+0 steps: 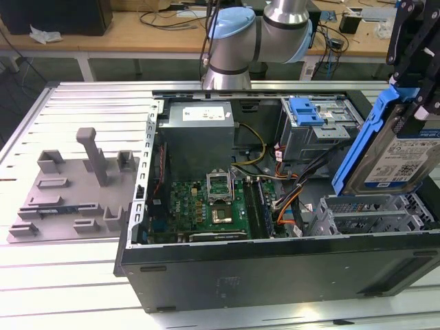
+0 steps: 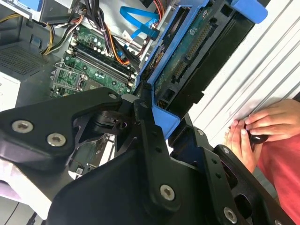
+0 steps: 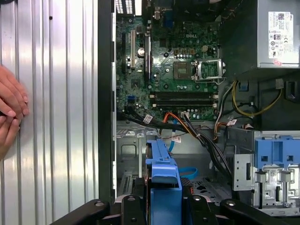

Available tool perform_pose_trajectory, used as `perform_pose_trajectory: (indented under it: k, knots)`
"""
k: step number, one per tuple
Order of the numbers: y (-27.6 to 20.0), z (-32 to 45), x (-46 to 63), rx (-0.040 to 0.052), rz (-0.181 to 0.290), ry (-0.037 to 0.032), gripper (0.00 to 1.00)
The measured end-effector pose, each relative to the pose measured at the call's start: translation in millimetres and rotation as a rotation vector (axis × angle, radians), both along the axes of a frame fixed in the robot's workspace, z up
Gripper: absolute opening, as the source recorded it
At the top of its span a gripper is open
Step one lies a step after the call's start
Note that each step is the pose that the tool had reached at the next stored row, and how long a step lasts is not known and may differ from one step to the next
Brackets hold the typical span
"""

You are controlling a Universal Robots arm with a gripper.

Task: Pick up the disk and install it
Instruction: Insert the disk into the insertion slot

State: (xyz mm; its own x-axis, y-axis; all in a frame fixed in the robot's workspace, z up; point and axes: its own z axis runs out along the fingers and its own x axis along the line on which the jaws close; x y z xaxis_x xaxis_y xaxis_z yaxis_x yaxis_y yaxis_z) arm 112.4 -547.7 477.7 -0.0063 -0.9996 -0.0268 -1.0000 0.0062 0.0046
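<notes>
Black gripper fingers (image 2: 149, 123) sit closest to the lens in the second wrist view, clamped on the blue-framed edge of the disk (image 2: 187, 61). In the exterior view the gripper (image 1: 414, 82) holds the disk (image 1: 399, 155) on edge and tilted, label outward. It hangs over the silver drive bay (image 1: 371, 213) at the end of the open computer case (image 1: 275, 265) on the exterior view's right. Whether its lower edge touches the bay is unclear. Deeper in the case lie the motherboard (image 1: 213, 199), the power supply (image 1: 199, 134) and a second blue-clipped drive cage (image 1: 306, 113). The case rests on a slatted metal table (image 1: 82, 103), with a grey fixture tray (image 1: 75, 185) near the table's edge on the exterior view's left. A person's hands (image 2: 255, 131) rest on the slats beside the case.
</notes>
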Motion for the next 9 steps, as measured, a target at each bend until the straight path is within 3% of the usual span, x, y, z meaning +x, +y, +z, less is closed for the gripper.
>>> perform_pose_trajectory:
  k: [9]
  knots:
    - [1.1,-4.8,0.2,-0.0002,0.008,0.0,0.37]
